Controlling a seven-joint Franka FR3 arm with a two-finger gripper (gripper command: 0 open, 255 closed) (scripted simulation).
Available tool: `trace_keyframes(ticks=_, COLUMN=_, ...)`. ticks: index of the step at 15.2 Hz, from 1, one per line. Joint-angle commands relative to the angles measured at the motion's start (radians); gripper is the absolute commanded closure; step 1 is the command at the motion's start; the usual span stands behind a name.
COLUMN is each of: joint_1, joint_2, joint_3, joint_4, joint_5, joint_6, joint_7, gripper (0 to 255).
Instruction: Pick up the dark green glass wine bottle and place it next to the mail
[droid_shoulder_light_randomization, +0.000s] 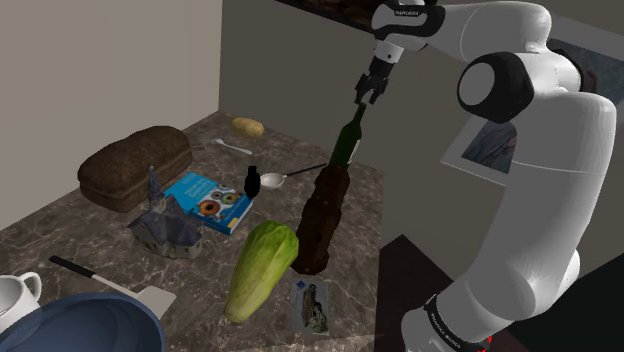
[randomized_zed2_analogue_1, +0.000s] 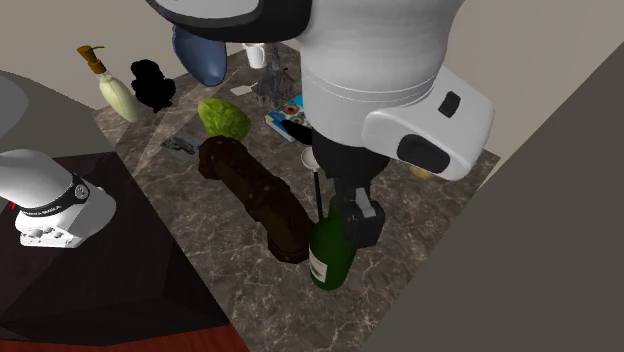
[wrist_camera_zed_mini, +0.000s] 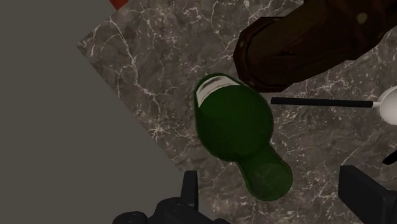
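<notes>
Gripper (droid_shoulder_light_randomization: 368, 93) around neck of dark green wine bottle (droid_shoulder_light_randomization: 346, 148), fingers (wrist_camera_zed_mini: 188, 191) spread wide, on either side of it. Bottle stands on marble counter (droid_shoulder_light_randomization: 90, 240) near wall-side edge, just beside long brown pipe (droid_shoulder_light_randomization: 322, 215). Mail (droid_shoulder_light_randomization: 312, 305) well apart, beside lettuce (droid_shoulder_light_randomization: 262, 268).

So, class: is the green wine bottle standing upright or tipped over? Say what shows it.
Upright: the wine bottle stands on its base on the marble counter, neck pointing up toward the end effector.
</notes>
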Motion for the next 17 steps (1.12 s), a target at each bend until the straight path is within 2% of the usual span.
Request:
trace_keyframes(ticks=1, joint_1=0.002, joint_2=0.006, joint_3=0.001, joint_4=-0.015, joint_5=0.002, joint_6=0.021, joint_7=-0.001, gripper=0)
trace_keyframes(ticks=6, joint_1=0.008, joint_2=0.007, joint_3=0.004, joint_4=-0.075, joint_5=0.004, joint_6=0.082, joint_7=-0.005, gripper=0)
trace_keyframes(ticks=13, joint_1=0.008, joint_2=0.007, joint_3=0.004, joint_4=-0.075, joint_5=0.004, joint_6=0.082, joint_7=-0.005, gripper=0)
trace_keyframes(ticks=14, joint_1=0.008, joint_2=0.007, joint_3=0.004, joint_4=-0.075, joint_5=0.004, joint_6=0.082, joint_7=-0.005, gripper=255)
trace_keyframes(ticks=17, joint_1=0.008, joint_2=0.007, joint_3=0.004, joint_4=-0.075, joint_5=0.004, joint_6=0.082, joint_7=-0.005, gripper=255)
